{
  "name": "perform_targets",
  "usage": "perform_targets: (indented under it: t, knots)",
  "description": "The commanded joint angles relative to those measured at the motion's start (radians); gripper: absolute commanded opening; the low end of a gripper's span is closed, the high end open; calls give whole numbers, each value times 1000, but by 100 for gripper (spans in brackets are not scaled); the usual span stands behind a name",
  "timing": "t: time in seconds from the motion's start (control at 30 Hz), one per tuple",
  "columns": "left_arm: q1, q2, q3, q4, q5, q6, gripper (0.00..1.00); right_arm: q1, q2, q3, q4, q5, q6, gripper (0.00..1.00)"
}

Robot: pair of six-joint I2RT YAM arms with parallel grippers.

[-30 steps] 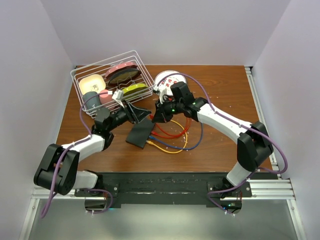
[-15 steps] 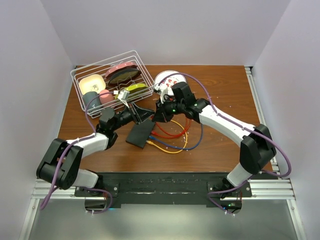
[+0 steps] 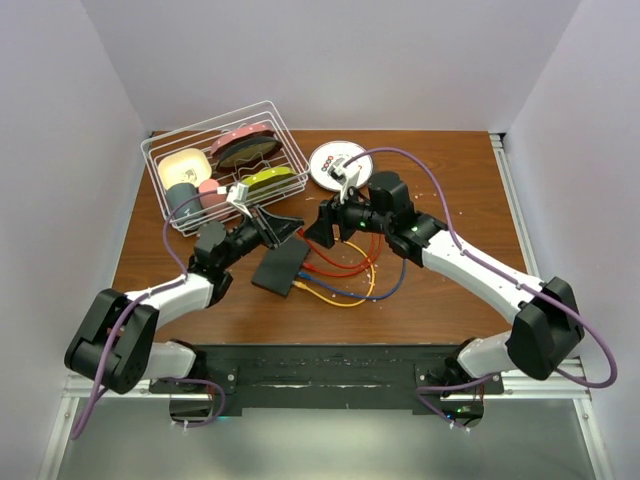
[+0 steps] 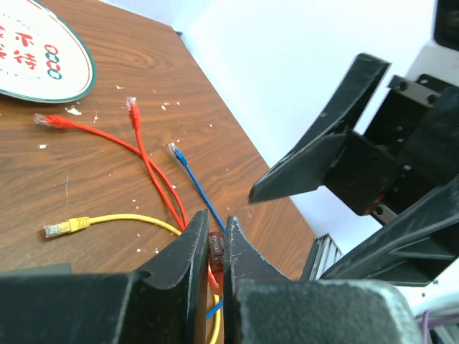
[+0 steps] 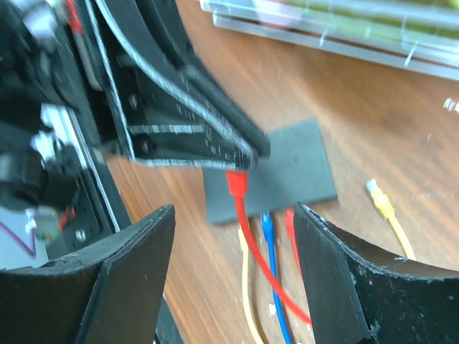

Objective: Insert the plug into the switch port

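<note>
The red plug [image 4: 215, 247] is pinched between my left gripper's [image 4: 216, 229] fingertips, which are shut on it. Its red cable hangs down from the plug [image 5: 237, 183] in the right wrist view. My right gripper [image 5: 233, 215] is open, its fingers standing wide on either side of that cable and touching nothing. The switch [image 3: 280, 265] lies flat on the table just below both grippers, with yellow, blue and red cables plugged into its edge [image 5: 267, 222]. In the top view my left gripper [image 3: 290, 228] and right gripper [image 3: 322, 228] face each other tip to tip above the switch's far end.
A white wire dish rack [image 3: 220, 165] with bowls and plates stands at the back left. A round patterned white plate [image 3: 335, 160] lies behind the right gripper. Loose red, yellow and blue cables [image 3: 345, 275] coil on the wood right of the switch.
My left gripper has shut on the red plug. My right gripper has opened, let the plug go and risen a little.
</note>
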Motion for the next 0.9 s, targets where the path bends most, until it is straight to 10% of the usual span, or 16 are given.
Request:
perform_targets:
  t: [0.0,0.13,0.87]
  knots:
    - [-15,-37,-15,25,-86,-54,0,1,-2,-24,161,19,73,69]
    - [-21,-36,-17,36,-87,-60,0,8,23,-27,193,0,98,56]
    - [-27,-53,-29,34,-113,-103,0,56,67,-21,159,69,76,49]
